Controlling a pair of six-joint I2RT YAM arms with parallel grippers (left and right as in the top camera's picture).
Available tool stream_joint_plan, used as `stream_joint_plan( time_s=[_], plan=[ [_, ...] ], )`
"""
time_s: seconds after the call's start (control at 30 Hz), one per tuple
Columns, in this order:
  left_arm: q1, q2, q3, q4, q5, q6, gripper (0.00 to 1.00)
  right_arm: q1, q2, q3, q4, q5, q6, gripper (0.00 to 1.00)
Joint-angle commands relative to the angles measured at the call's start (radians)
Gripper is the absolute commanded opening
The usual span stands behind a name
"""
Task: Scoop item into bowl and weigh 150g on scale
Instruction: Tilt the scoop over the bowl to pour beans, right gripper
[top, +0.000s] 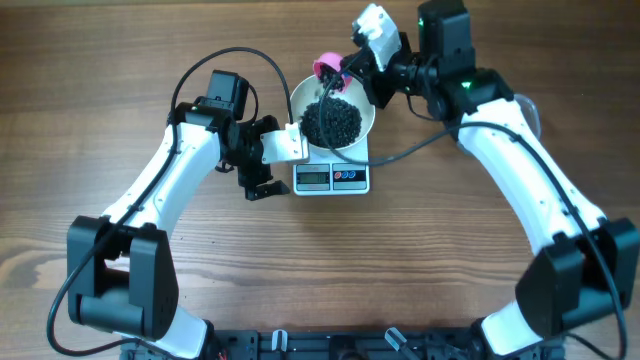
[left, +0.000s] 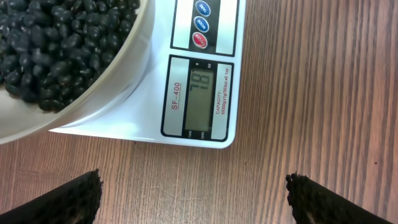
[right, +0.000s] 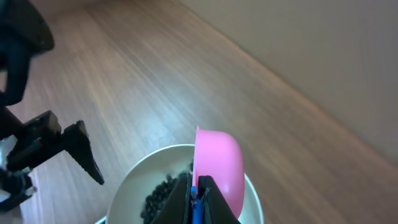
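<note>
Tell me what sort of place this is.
Probably a robot test bench, not a kitchen: a wood-grain table with a digital scale, a white bowl of black beans on it, and a pink scoop held in the right gripper.

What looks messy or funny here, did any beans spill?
Nothing stands out. The beans sit heaped in the bowl on the scale, with none on the table. The pink scoop, held by the right gripper, is tipped sideways over the bowl, which looks like pouring.
</note>
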Motion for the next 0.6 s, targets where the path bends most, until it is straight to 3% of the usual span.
stream_joint_plan(
  time_s=[0.0, 0.57],
  plan=[
    [0.0, -0.007, -0.007, 0.0, 0.023, -0.009, 1.0, 0.03, -0.056, 0.029, -0.011, 0.094, -0.101, 0.04],
    [0.0, -0.007, -0.007, 0.0, 0.023, -0.009, 1.0, 0.039, -0.064, 0.029, -0.015, 0.101, -0.142, 0.04]
  ],
)
